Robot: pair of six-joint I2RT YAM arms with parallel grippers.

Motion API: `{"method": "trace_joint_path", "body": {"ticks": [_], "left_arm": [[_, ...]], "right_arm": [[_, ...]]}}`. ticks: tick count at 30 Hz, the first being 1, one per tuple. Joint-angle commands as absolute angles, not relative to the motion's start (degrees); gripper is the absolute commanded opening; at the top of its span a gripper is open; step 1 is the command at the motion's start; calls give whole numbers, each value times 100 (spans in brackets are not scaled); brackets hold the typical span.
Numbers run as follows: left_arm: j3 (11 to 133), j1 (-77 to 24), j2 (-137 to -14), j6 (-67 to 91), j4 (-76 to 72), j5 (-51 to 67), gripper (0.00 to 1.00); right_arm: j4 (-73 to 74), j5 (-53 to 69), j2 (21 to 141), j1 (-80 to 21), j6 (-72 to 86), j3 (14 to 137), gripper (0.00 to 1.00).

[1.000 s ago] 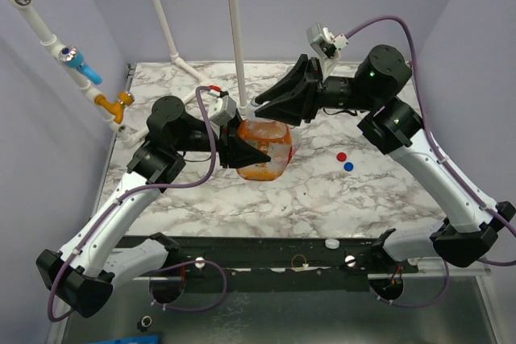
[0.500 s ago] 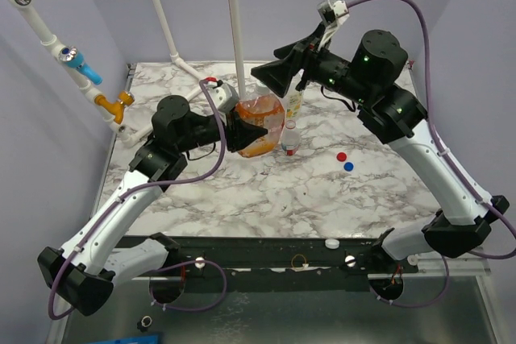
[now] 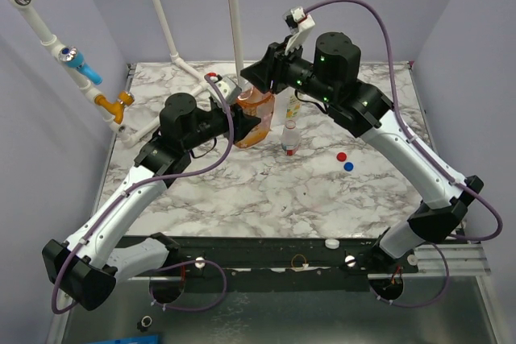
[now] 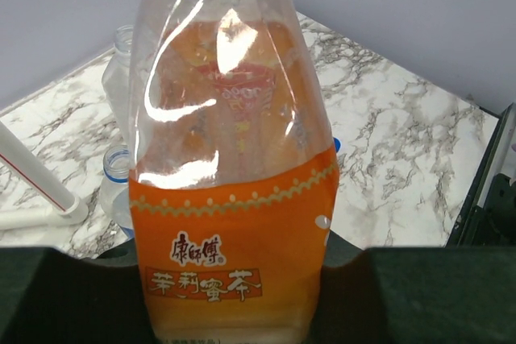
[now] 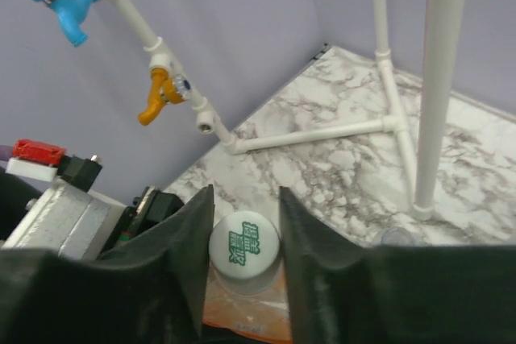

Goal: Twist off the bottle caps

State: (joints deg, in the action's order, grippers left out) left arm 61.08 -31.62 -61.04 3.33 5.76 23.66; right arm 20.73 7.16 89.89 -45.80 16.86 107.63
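Arms met at the orange-labelled bottle (image 3: 256, 118), upright near the back middle of the marble worktop (image 3: 242, 199). From its base at the near left, the left arm stretched forward and bent inward at the elbow, forearm roughly level. The left gripper (image 3: 244, 125) was clamped on the bottle's lower body, one finger against each side of the label. The right arm arched high from the near right, its wrist tipped down over the bottle's top. The right gripper (image 5: 244, 235) was closed narrowly on the white cap (image 5: 243, 246), a finger pressing each side. Just right stood a small red-labelled bottle (image 3: 290, 139) with a tall bottle (image 3: 294, 105) behind it, while a red cap (image 3: 342, 155) and blue cap (image 3: 348, 166) lay loose farther right
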Motion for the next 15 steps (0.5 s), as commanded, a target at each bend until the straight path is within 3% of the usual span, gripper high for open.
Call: {"method": "trace_joint_path", "body": {"ticks": [1,4,6,11,15], "left_arm": [[6118,-3182,-6049,240,514,2171,0],[6076,-3182,-6017,243,493,2181,0],[6053,-3182,-6004,288,468,2260,0],[6078,-3182,-5938,483,440,3141,0],[6166,-3182,-5889,860,401,4803,0]], "right_arm": [[1804,461,8854,-4601,1771,10659,32],[1709,490,8807,-4598,1822,10555,9],[1689,523,8790,-4597,1840,10508,1],[1465,1104,8579,-4597,1623,10273,0],[643,2774,7947,-4572,1276,9512,1]]}}
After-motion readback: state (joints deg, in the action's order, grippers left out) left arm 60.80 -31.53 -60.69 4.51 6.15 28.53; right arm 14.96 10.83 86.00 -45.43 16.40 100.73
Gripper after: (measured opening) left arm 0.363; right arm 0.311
